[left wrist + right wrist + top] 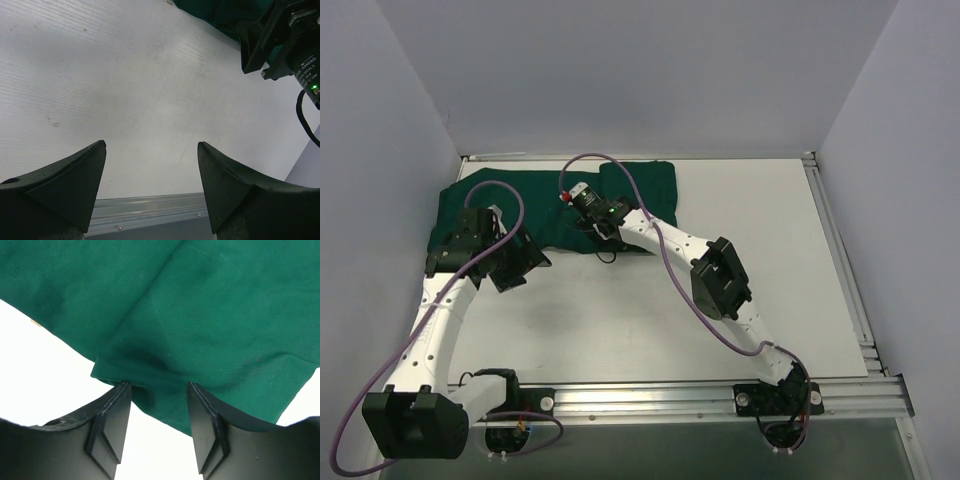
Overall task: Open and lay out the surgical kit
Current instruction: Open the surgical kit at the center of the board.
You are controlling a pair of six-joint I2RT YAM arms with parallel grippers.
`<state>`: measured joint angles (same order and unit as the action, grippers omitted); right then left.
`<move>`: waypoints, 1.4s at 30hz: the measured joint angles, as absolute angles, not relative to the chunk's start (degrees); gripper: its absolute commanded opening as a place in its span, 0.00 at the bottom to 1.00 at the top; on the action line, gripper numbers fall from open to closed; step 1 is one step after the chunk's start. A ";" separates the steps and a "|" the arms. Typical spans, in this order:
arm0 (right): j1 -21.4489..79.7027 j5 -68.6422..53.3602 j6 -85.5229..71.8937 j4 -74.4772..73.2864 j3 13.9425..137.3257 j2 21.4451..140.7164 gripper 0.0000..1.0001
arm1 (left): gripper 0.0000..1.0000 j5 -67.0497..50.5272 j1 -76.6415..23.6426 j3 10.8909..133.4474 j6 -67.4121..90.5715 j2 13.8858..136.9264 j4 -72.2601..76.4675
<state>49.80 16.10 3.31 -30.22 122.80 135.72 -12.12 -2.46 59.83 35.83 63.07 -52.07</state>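
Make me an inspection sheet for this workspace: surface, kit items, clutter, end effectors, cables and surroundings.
Surface: white table, faint scuff marks.
Job's things: dark green drape, folded, at the far left of the table; nothing else of the kit visible.
Clutter: nothing seen.
End effectors: left end effector open above bare table; right end effector open, fingers straddling a fold edge of the drape.
Cables: purple cables loop along both arms.
Surroundings: plain walls on three sides; metal rail at the near edge.

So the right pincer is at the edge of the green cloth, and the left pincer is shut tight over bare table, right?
Not quite: the left wrist view shows the left pincer open, fingers wide apart over bare table. The right pincer is at the edge of the green cloth.
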 measured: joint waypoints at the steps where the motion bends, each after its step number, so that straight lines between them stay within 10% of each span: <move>1: 49.80 15.99 3.29 -30.22 122.80 135.72 0.49 | 0.82 -12.27 -2.46 59.72 35.83 63.11 -52.05; 7: 49.47 15.35 3.14 -30.28 122.89 135.83 0.38 | 0.82 -12.47 -2.46 59.59 35.83 63.37 -51.86; 11: 49.25 14.22 3.01 -30.30 123.74 136.35 0.00 | 0.82 -12.47 -2.39 59.59 35.81 63.68 -51.72; 42: 9.52 0.82 -24.45 -16.29 82.21 100.16 0.00 | 0.83 -12.69 -0.64 59.57 36.84 71.37 -46.48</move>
<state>9.52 0.82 -24.45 -16.29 82.21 100.16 -12.69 -0.64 59.57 36.84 71.37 -46.48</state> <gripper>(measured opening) 0.027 0.827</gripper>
